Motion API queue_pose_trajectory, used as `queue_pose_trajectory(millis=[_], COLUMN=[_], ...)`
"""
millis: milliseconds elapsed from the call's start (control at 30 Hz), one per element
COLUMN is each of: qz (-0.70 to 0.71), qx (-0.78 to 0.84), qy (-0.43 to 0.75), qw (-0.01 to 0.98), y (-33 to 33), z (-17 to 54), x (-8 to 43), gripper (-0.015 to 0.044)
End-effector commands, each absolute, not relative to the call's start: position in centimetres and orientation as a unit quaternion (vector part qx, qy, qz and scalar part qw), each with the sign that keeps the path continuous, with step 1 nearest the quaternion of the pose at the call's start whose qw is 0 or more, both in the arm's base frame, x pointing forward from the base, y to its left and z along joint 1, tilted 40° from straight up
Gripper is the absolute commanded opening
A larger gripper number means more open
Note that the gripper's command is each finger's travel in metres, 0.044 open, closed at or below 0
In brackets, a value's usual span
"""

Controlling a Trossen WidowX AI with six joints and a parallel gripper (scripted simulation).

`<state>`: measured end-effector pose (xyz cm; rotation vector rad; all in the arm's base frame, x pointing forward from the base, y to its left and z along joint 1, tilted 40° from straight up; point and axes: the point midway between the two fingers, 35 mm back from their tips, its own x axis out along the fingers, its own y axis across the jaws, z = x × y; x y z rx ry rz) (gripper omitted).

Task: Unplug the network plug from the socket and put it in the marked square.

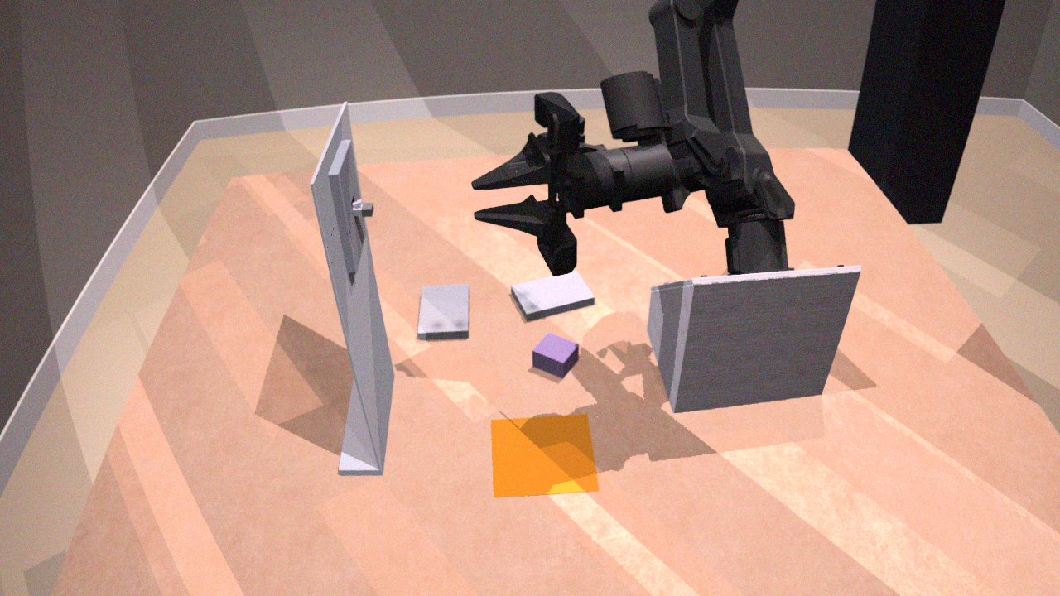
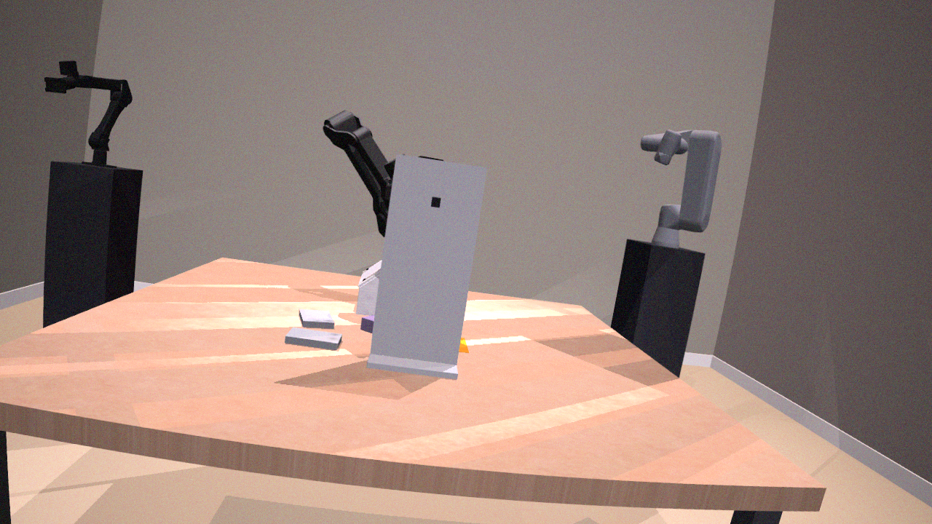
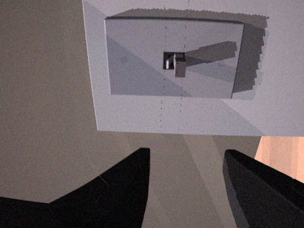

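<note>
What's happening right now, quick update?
Gripper part open, holding nothing, short of the upright panel. Plug locked in its socket, untouched. Nothing between gripper and plug; orange square waiting.

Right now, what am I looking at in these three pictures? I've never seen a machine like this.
It is one dark robot arm ending in a two-fingered gripper. One picture looks down from above, one from across the table behind the tall panel, and one from a camera on the arm's wrist. A small plug sits in the upright panel, which the gripper faces from a distance. On the table lie two flat grey plates, a purple block, an orange square and a second grey panel. The fingers are partly open and hold nothing.
</note>
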<state>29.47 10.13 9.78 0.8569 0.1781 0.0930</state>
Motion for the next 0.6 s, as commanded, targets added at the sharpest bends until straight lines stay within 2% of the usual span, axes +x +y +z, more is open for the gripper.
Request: queue_pose_trajectory(millis=[0,233,567], qz=[0.046,0.046,0.046], qx=[0.420,0.420,0.420], qy=[0.087,0.086,0.086], qw=[0.902,0.902,0.902], y=[10.3,10.0,9.9], z=[9.8,10.0,10.1], x=[31.0,34.5,35.5], gripper=[0.0156,0.0156,0.0156])
